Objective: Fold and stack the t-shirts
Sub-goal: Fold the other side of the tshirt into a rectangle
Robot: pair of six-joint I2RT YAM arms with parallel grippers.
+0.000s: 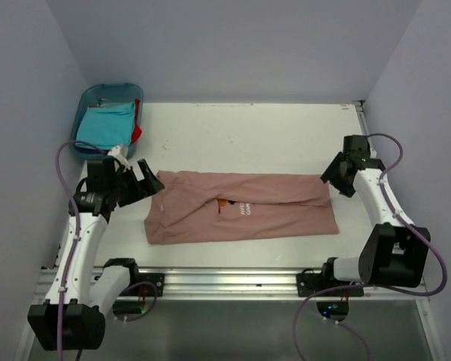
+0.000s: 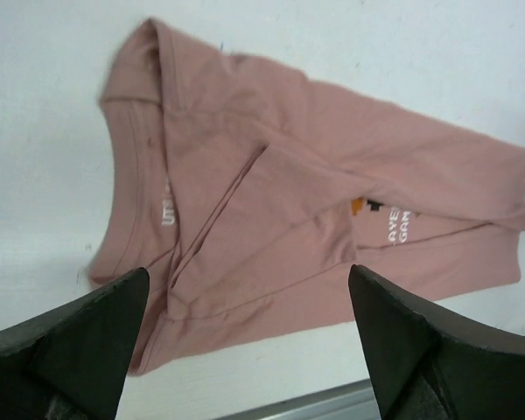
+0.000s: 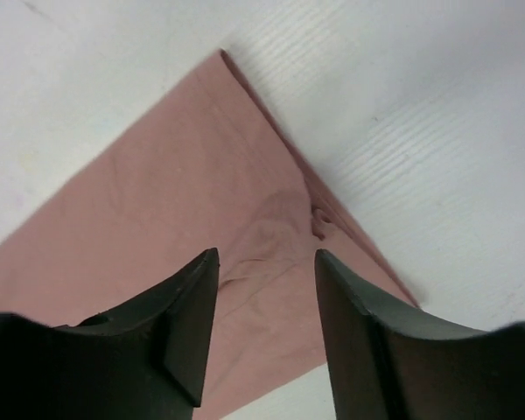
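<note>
We count three t-shirts. One, the pink t-shirt (image 1: 240, 207), lies on the bench (image 1: 248, 128), stretched the long way from left to right across the near half, with its collar toward the left edge and its hem toward the right edge. Its far long side is folded over toward the near edge, and the fold partly covers the small chest print (image 1: 227, 204) and the pale lettering beside it. The other two are in the one blue bin (image 1: 86, 101) at the far left corner: the turquoise t-shirt (image 1: 109, 124) lies on top, and the red t-shirt (image 1: 137, 132) shows as a strip along the bin's right side.

There are two arms, each with one tool. The left tool (image 1: 146, 180) hangs over the collar end of the pink t-shirt; in its wrist view, the left tool (image 2: 247, 276) has its two fingers spread wide with nothing between them, and the pink t-shirt (image 2: 297, 201) lies flat below. The right tool (image 1: 334, 177) is at the far corner of the shirt's hem end. In its wrist view, the right tool (image 3: 267, 254) has its two fingers apart and gripping nothing, above the pink t-shirt (image 3: 157, 201).
</note>
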